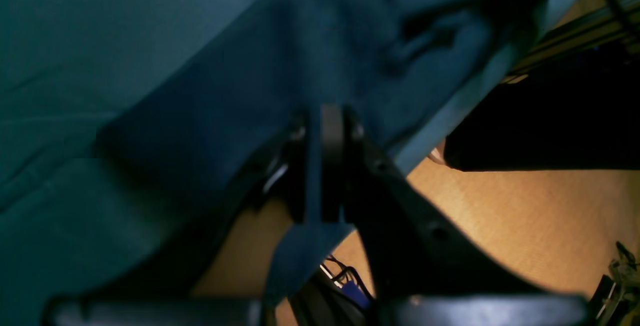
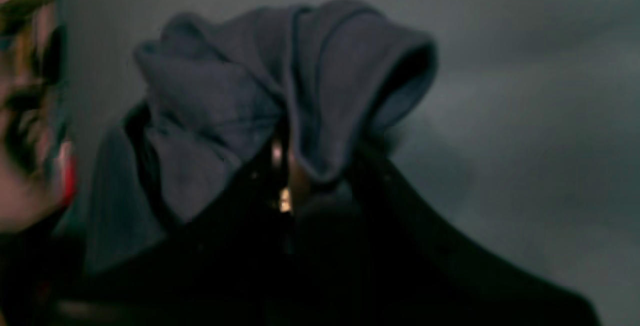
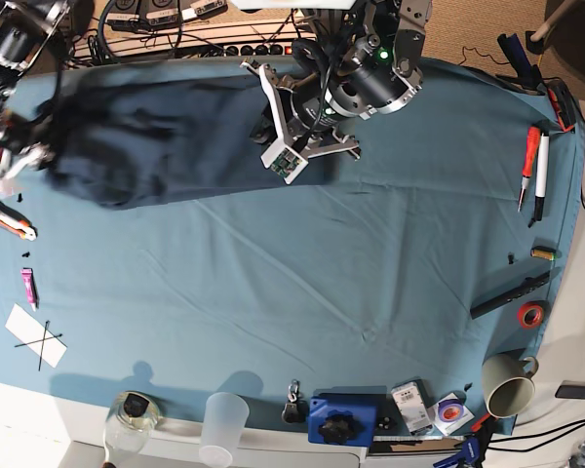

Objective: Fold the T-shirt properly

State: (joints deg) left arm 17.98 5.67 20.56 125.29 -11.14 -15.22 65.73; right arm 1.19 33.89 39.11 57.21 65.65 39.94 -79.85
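A: Where was the large dark navy-blue cotton T-shirt (image 3: 161, 136)?

B: It lay stretched along the far edge of the worktop (image 3: 302, 283), which was covered by a lighter teal-blue cloth. The T-shirt reached from the far left corner as the base view shows it to about the middle of that edge, rumpled, with its near hem sagging toward the worktop's centre.

A: What did the left gripper (image 1: 325, 131) have?

B: Its jaws were pressed together on a thin fold of the navy fabric; in the left wrist view a strip of it ran down between the black fingers (image 1: 332, 131) and hung out below. In the base view that gripper sat at the T-shirt's end nearest the middle of the far edge.

A: And the right gripper (image 2: 290, 176)?

B: It was at the far left corner, closed down on a bunched wad of the same fabric, which bulged up above the fingertips in the blurred right wrist view.

A: What lay further out?

B: An orange-handled screwdriver (image 3: 527, 166) and a white marker (image 3: 541, 175) lay by the right edge, a beige ceramic mug (image 3: 507, 385) and a red tape roll (image 3: 530, 314) near the near right corner, and a clear plastic cup (image 3: 224, 424) stood at the near edge.
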